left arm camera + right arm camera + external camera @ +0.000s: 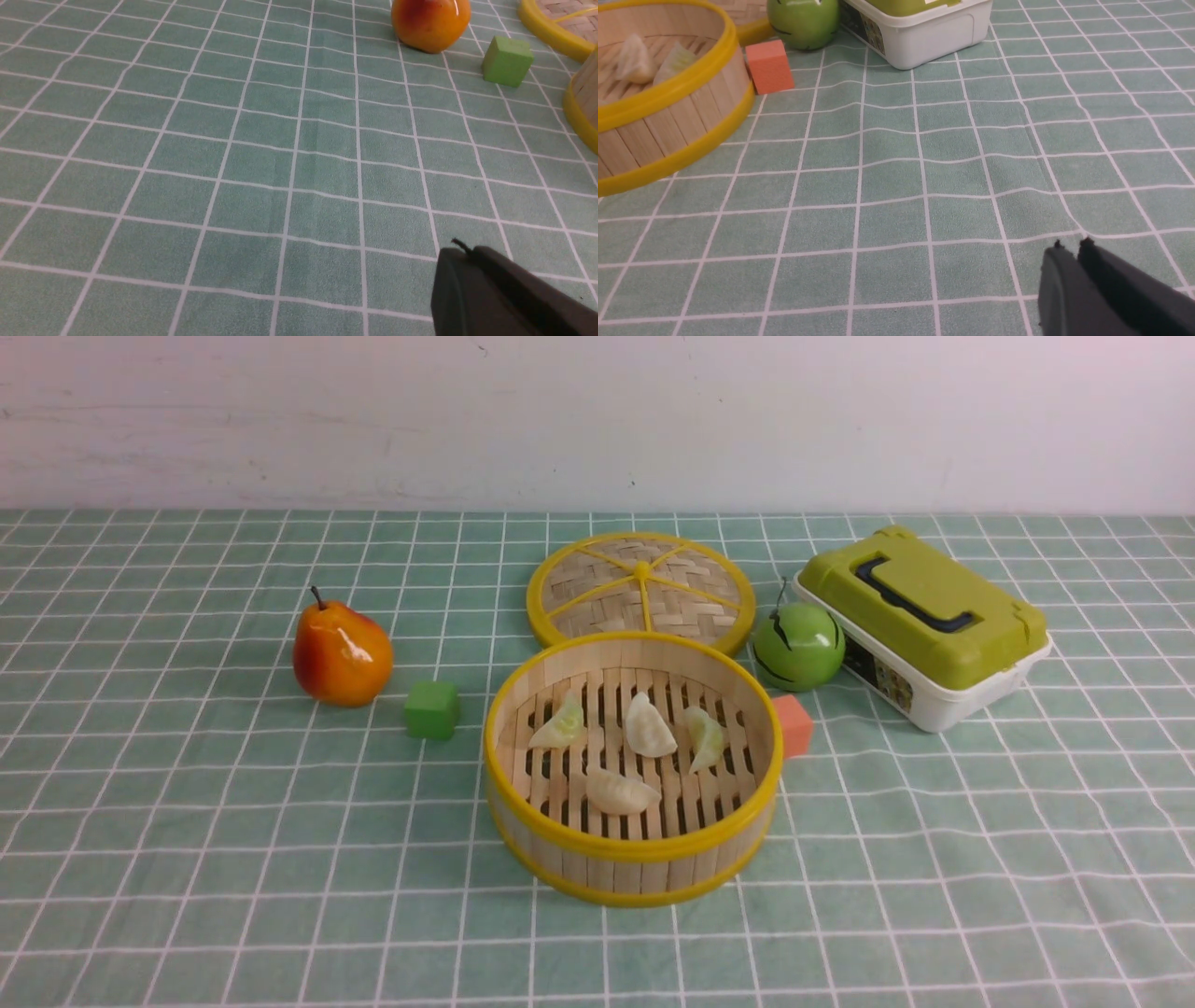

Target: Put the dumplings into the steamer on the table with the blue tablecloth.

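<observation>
Front view: all four dumplings (644, 723) lie inside the steamer (633, 868), so the job looks done.
Left gripper (460, 254) hangs closed and empty above bare blue tablecloth (187, 821); right gripper (1071, 249), jaws nearly together, holds nothing, likely parked clear of the basket.

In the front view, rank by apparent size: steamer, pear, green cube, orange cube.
1. Steamer.
2. Pear.
3. Green cube.
4. Orange cube, though the steamer partly hides it, so its place against the green cube is unsure.
</observation>
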You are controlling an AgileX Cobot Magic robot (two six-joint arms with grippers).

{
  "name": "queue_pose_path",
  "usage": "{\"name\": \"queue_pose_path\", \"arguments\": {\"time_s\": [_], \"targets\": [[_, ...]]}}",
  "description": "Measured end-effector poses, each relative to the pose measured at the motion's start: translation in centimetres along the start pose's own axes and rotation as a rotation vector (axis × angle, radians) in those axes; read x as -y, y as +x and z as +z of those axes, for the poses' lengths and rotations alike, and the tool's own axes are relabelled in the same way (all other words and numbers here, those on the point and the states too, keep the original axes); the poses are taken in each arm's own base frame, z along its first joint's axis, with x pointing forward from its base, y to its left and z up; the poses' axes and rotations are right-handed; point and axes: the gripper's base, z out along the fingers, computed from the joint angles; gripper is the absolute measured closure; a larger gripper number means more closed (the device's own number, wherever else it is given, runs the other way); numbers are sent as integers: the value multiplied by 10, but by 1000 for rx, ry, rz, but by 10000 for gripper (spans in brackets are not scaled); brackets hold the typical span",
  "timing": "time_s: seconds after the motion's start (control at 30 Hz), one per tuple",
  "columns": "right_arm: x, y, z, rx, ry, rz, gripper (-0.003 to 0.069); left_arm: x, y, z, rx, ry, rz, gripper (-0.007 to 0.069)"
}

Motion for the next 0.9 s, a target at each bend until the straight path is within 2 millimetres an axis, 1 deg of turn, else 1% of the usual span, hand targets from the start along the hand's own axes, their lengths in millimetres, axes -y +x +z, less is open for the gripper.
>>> {"name": "queue_pose_path", "arguments": {"time_s": [0.3,0.9], "targets": [[0,0,0,0,0,0,598,0,0,0,-2,0,-1,638],[0,0,0,0,0,0,591,0,0,0,-2,0,-1,638]]}}
